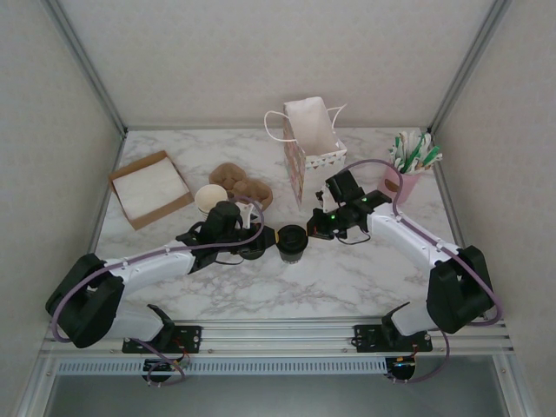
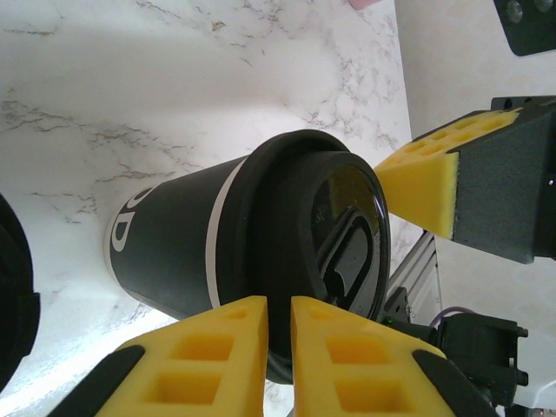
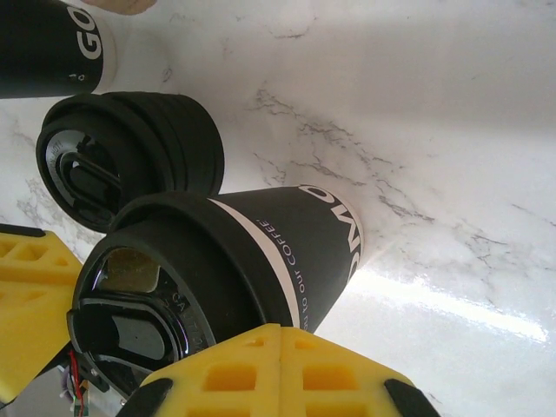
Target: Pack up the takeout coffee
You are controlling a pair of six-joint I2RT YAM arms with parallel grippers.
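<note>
The takeout coffee (image 1: 292,241) stands upright at the table's middle, a black-walled cup (image 2: 165,243) with white lettering and a round black lid (image 2: 339,234) on it. My left gripper (image 1: 268,234) comes in from the left. Its yellow pads (image 2: 226,343) are nearly together, at the lid's side with nothing between them. My right gripper (image 1: 314,231) comes from the right, and in the right wrist view it (image 3: 280,328) is shut with nothing between the pads, right beside the cup (image 3: 295,234) just under the lid's edge.
A pink paper bag (image 1: 308,139) stands open behind the cup. A stack of black lids (image 3: 130,156) and nested cups (image 1: 210,198) lie left of it under my left arm. Brown holders (image 1: 239,182), a napkin tray (image 1: 148,187) and a pink utensil cup (image 1: 408,174) sit farther back.
</note>
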